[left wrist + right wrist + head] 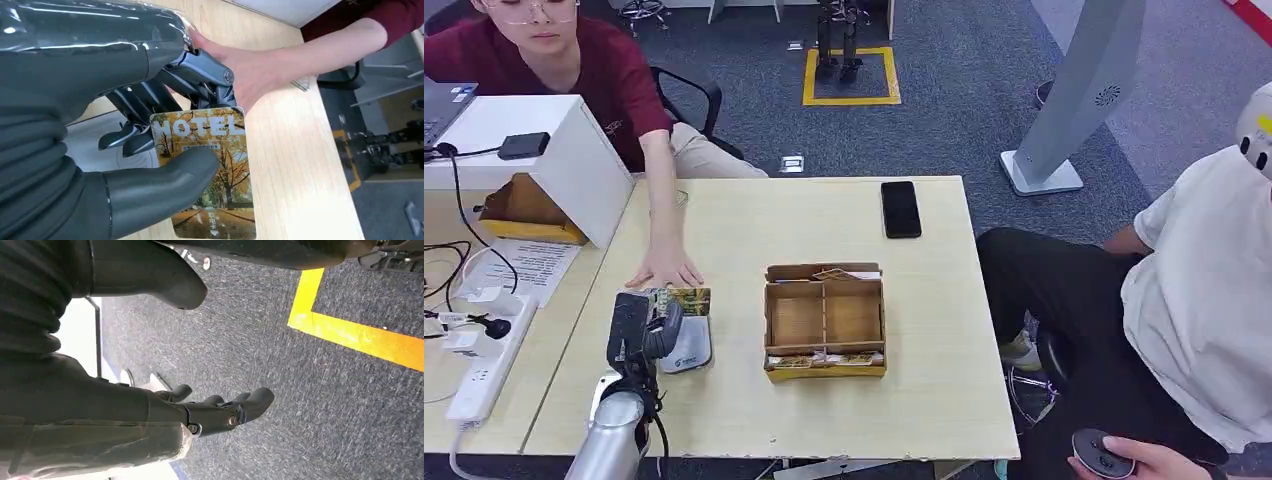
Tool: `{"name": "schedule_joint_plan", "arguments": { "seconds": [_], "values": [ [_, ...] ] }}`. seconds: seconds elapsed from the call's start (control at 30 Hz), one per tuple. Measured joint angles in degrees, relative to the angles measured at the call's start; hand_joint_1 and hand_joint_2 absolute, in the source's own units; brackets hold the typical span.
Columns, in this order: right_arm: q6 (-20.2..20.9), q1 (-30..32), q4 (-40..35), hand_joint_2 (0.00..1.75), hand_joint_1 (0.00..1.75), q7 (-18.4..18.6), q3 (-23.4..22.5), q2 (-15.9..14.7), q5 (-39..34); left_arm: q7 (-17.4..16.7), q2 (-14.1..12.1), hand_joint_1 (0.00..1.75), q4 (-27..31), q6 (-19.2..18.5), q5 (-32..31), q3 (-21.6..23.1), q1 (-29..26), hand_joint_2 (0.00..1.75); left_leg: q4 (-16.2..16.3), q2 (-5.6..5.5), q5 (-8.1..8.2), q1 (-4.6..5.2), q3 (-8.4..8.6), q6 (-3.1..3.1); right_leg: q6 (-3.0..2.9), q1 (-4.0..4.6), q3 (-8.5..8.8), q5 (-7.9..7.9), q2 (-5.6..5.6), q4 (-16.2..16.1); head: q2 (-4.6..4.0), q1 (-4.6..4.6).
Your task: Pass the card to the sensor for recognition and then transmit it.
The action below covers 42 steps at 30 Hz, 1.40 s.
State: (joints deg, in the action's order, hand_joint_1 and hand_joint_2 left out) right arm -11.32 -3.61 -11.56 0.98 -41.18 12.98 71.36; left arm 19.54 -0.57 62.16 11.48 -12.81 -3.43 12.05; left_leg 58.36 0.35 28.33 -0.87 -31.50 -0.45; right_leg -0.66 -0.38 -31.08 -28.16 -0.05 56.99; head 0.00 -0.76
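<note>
Card [210,170] in left robot hand [150,150], near table edge [574,330]

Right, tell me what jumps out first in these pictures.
The left robot hand grips a HOTEL card over the grey sensor at the table's near-left corner, where a person's hand rests just beyond it. A partitioned cardboard box sits mid-table, a black phone at the far edge.
</note>
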Motion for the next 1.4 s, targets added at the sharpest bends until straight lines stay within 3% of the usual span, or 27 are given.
{"name": "schedule_joint_plan", "arguments": {
  "seconds": [0.13, 0.3, 0.8, 1.0, 1.4],
  "values": [
    [0.02, 0.0, 0.0, 1.75, 0.0, 0.02, 0.0, 0.0, 0.0, 0.0, 0.0, 1.75, -0.11, 0.04, 0.0, 0.0, 0.09, 1.75, 0.0, 0.0, 0.0, 0.0, 0.0, 0.0, 0.0, 0.0, 0.0, 0.0, 0.0, 0.0, 0.0, 0.0],
    [0.15, -0.02, 0.0, 1.75, 0.0, -0.04, 0.02, 0.0, 1.18, 1.71, -0.57, 1.75, -8.7, 2.34, -1.81, -0.81, 3.44, 1.75, 0.0, -0.02, 0.0, 0.0, -0.01, 0.0, 0.0, 0.0, 0.02, 0.0, -0.02, 0.0, 0.0, 0.02],
    [0.13, -0.02, 0.0, 1.75, 0.0, -0.11, 0.04, 0.04, 1.66, 2.08, -0.85, 1.75, -10.93, 2.23, -2.41, -1.99, 4.35, 1.75, 0.0, 0.0, -0.03, 0.0, 0.03, -0.02, 0.0, 0.0, 0.04, 0.0, 0.0, 0.03, 0.0, 0.02],
    [0.07, 0.0, 0.0, 1.75, 0.0, -0.13, 0.04, 0.07, 1.79, 2.27, -1.42, 1.75, -10.38, 0.24, -0.83, -3.7, 3.57, 1.75, -0.01, 0.0, -0.03, -0.01, 0.03, -0.02, -0.01, 0.01, 0.01, 0.0, 0.01, 0.05, 0.0, -0.02],
    [-0.07, 0.02, 0.0, 1.75, 0.0, -0.15, 0.04, 0.09, 1.77, 0.98, -2.36, 1.75, -0.63, -3.58, 0.31, -4.57, -2.44, 1.75, -0.01, -0.02, -0.03, 0.0, -0.07, -0.02, 0.0, 0.0, -0.04, 0.0, -0.01, 0.03, 0.0, 0.0]
  ]
}}
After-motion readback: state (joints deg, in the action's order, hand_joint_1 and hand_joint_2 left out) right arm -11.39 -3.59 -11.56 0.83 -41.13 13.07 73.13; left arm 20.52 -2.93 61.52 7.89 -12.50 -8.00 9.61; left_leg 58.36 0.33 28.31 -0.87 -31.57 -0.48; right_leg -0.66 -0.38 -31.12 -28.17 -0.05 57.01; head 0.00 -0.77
